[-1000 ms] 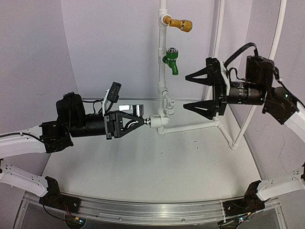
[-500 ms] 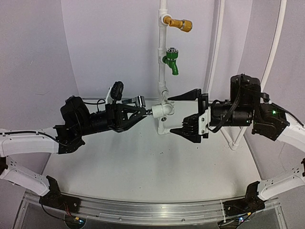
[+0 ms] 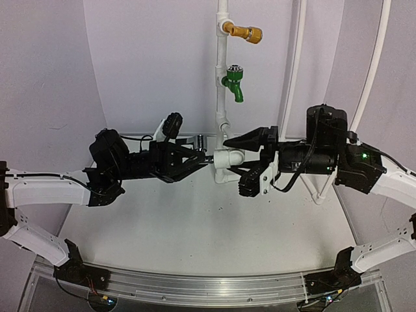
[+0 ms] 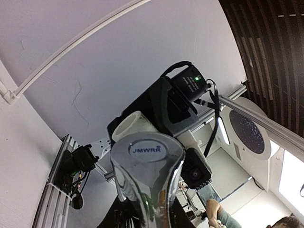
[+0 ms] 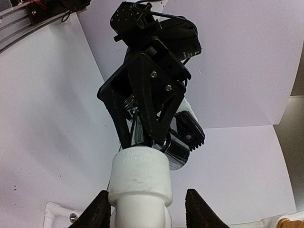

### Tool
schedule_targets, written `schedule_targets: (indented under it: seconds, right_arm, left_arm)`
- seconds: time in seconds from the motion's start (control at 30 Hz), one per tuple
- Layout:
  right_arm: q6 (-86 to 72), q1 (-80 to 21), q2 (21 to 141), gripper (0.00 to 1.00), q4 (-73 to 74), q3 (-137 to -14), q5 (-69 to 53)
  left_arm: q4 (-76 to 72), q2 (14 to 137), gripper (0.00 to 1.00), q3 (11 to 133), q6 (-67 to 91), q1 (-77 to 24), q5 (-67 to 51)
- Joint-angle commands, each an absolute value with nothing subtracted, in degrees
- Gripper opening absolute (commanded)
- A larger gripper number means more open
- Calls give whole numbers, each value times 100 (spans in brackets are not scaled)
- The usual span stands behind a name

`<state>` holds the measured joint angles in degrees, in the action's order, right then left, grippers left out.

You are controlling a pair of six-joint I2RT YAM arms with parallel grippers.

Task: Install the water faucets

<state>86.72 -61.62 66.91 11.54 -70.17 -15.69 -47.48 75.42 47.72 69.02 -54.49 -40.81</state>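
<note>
Flanking fitting (image 3: 227, 156): right fingers (image 3: 250, 138); metal tap (image 3: 200, 139) beside; green tap (image 3: 233, 83) above.

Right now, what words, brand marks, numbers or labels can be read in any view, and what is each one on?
"JMWRR": on the blue oval badge on top of the shiny metal tap, left wrist view.
Faint raised marks near the rim of the white fitting, right wrist view: too faint to read.
Top view: no text can be made out.
</note>
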Motion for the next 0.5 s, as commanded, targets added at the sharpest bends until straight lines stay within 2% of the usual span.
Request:
schedule_targets:
  seconds: [0.0, 0.23, 0.33, 0.47]
  right_arm:
    - [8851, -6196, 6741, 54, 889, -6995, -1485]
    - [8100, -6206, 6843, 23, 930, -7328, -1604]
    - [7231, -6209, 6862, 13, 1178, -7598, -2051]
    - [5574, -6209, 7032, 1, 1358, -8044, -2550]
  left_arm:
    - [-5137, 7526, 0, 5281, 6852, -5491, -4559]
    - [-4846, 7349, 0, 5251, 6333, -5493, -4425]
    - [-4019, 6975, 0, 5196, 4930, -5634, -3930]
    - [-3658, 6648, 0, 5071, 3212, -5870, -3590]
